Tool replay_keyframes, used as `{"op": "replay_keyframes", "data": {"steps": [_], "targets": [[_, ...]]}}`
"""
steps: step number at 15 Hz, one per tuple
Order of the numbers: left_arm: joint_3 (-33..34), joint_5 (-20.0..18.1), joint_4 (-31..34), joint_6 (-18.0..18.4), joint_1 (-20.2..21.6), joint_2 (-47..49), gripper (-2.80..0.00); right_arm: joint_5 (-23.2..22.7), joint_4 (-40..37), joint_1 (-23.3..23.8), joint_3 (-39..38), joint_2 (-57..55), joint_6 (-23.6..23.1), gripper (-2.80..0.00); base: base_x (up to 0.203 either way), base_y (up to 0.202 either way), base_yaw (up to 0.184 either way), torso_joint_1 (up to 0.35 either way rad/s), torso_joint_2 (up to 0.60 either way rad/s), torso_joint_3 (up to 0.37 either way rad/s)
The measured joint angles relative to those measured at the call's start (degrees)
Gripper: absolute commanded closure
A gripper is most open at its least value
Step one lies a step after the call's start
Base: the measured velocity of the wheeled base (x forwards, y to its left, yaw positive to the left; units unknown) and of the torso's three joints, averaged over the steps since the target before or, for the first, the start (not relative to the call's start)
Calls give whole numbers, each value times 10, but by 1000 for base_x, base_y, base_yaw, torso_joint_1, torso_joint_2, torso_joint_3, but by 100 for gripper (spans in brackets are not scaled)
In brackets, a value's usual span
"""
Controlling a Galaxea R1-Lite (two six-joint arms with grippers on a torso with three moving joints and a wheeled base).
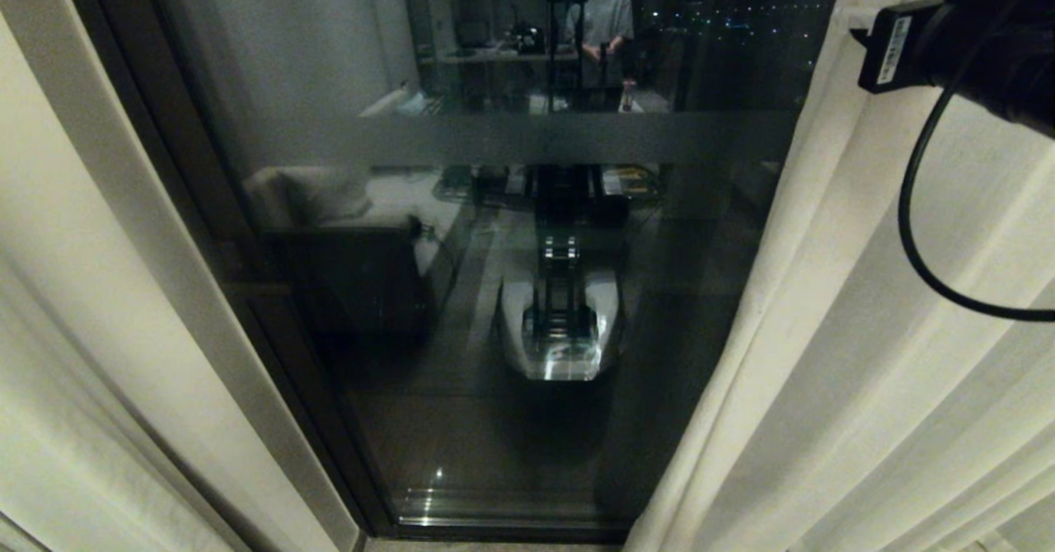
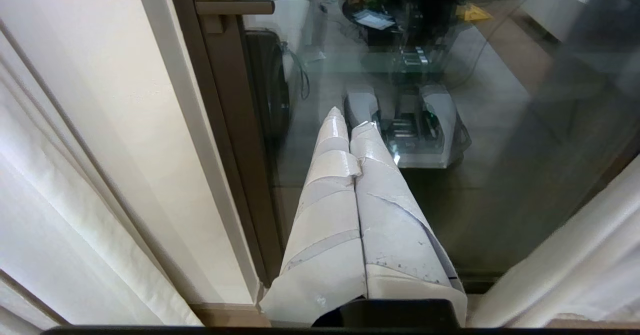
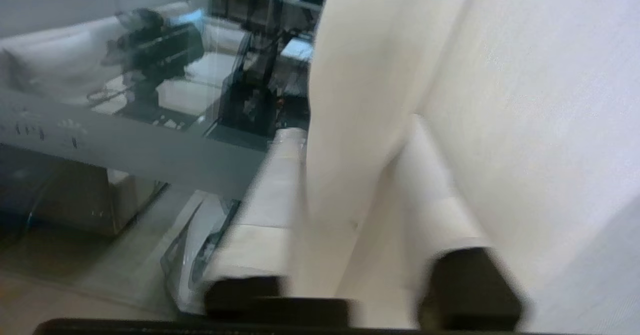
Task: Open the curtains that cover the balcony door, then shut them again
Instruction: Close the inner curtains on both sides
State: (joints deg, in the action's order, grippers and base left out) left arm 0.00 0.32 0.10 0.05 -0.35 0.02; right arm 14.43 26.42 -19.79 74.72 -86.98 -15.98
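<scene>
Now parted curtains, bare balcony door glass, right hand astride curtain edge

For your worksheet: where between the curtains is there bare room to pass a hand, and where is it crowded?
Free: the bare glass of the balcony door between the left curtain and right curtain. Crowded: the right curtain's inner edge, where the right gripper straddles a fold.

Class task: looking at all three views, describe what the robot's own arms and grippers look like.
The left gripper has long tapering fingers wrapped in off-white tape. The right gripper looks similarly wrapped, on black mounts. The right arm is black, with a white label and a looping black cable.
</scene>
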Motion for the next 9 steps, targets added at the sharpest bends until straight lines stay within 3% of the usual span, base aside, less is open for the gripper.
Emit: {"op": "replay_keyframes", "data": {"steps": [5,9], "targets": [[0,0,0,0,0,0,0,1,0,0,-39,38,-1,-280,0,0,0,0,0,0],[0,0,0,0,0,0,0,1,0,-1,-136,112,-3,-280,0,0,0,0,0,0]]}}
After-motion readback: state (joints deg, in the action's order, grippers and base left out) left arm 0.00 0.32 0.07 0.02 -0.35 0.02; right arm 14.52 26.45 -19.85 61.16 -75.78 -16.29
